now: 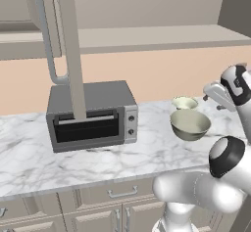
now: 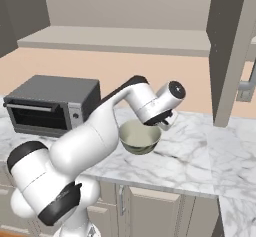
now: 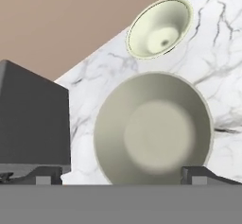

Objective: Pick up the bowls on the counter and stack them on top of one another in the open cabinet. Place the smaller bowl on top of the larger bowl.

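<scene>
Two bowls stand on the white marble counter (image 1: 73, 152) right of the toaster oven. The larger bowl (image 1: 190, 124) (image 2: 140, 137) (image 3: 151, 128) is pale olive-grey and sits nearer the counter's front. The smaller cream bowl (image 1: 185, 102) (image 3: 159, 28) is just behind it, close to the wall. My gripper (image 3: 123, 176) (image 1: 215, 95) hovers above the larger bowl, looking down into it. It is open, its dark fingertips (image 3: 47, 173) stand wide apart, and nothing is between them. The open cabinet's flat shelf (image 1: 147, 37) (image 2: 120, 38) runs above the counter.
A grey toaster oven (image 1: 90, 113) (image 2: 50, 103) stands left of the bowls. The cabinet door (image 1: 73, 45), with its pale loop handle (image 1: 49, 35), hangs open in front of the oven. Another tall door panel (image 2: 230, 51) stands at the right. Drawer fronts (image 1: 117, 192) run below the counter.
</scene>
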Tool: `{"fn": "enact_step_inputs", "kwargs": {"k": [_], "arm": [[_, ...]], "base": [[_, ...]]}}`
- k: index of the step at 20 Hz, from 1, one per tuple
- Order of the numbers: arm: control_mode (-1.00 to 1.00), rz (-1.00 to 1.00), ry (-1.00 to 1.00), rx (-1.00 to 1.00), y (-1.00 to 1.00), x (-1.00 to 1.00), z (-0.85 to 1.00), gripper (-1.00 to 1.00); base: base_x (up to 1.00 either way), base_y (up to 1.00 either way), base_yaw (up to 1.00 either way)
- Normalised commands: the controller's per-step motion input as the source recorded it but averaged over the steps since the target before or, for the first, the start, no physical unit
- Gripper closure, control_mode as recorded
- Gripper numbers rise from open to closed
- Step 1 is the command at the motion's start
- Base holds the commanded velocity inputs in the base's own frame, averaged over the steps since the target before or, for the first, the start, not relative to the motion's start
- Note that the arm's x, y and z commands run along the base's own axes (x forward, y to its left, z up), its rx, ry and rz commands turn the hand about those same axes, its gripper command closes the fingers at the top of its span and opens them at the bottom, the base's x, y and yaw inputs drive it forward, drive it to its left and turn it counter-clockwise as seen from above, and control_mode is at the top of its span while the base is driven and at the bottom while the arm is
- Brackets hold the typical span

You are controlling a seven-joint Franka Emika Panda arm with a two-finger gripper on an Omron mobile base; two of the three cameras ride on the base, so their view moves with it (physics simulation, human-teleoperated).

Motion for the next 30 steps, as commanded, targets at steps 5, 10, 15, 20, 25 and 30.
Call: {"fn": "enact_step_inputs", "kwargs": {"k": [5,10,15,20,25,30], "arm": [[-1.0,-0.02,0.0,0.02,-0.18,0.22,-0.09,-1.0],[-1.0,-0.03,0.0,0.01,-0.18,0.17,-0.11,-1.0],[-1.0,-0.02,0.0,0.02,-0.11,0.15,-0.15,-1.0],[-1.0,-0.01,0.01,0.03,-0.07,0.14,-0.16,-1.0],[-1.0,-0.02,0.0,0.03,-0.06,0.19,-0.17,-1.0],[-1.0,-0.02,0.0,0.02,-0.08,0.32,-0.15,-1.0]], "base": [[0.0,0.0,0.0],[0.0,0.0,0.0],[0.0,0.0,0.0],[0.0,0.0,0.0],[0.0,0.0,0.0],[0.0,0.0,0.0]]}}
